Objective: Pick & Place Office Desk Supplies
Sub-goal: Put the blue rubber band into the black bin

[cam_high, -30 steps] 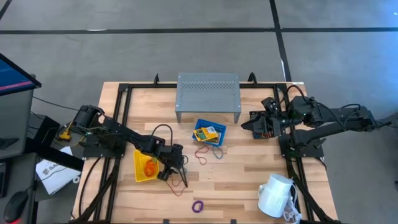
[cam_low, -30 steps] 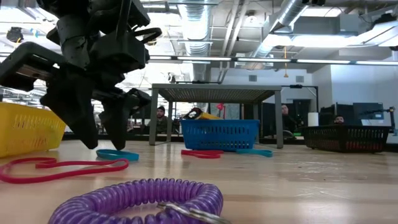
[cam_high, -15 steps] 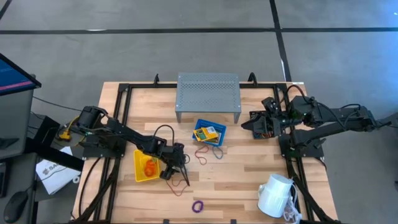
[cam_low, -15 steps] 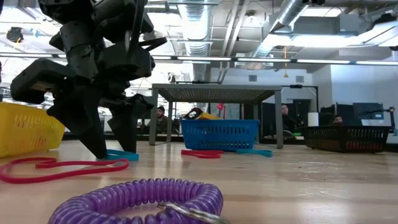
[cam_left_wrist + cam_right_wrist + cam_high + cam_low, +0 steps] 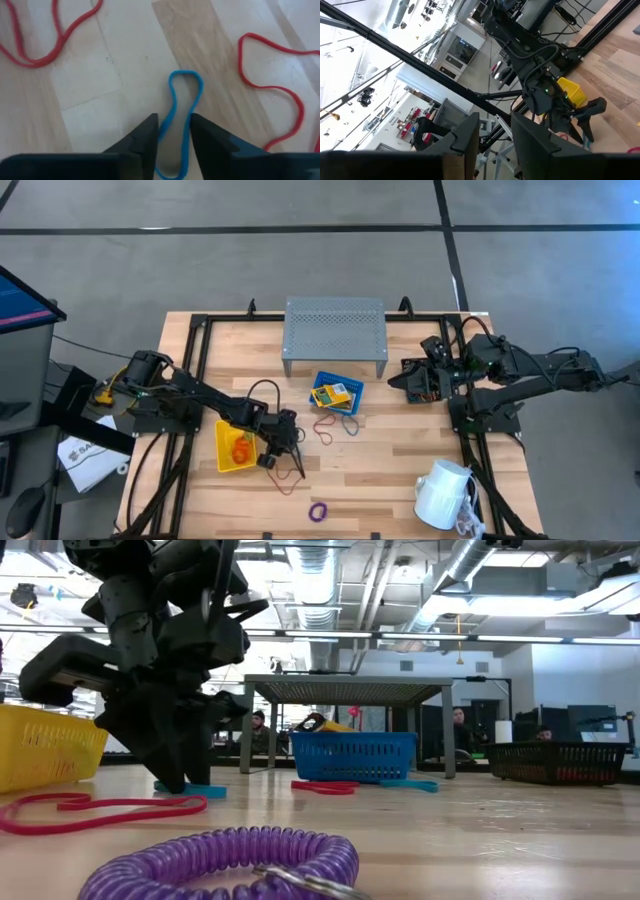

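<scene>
Beside the yellow bin (image 5: 233,448), we see the left gripper (image 5: 172,142) down on the table, its 2 fingers narrowed around a blue loop (image 5: 179,107), while the right gripper (image 5: 412,378) waits half open, holding nothing.

Your left gripper (image 5: 172,137) sits down on the table (image 5: 400,470) with 1 thin loop (image 5: 181,102) lying between its 2 fingers. A bin (image 5: 233,447) lies just beside it, toward its arm. 2 more loops (image 5: 280,95) lie on either side ahead of it.
</scene>
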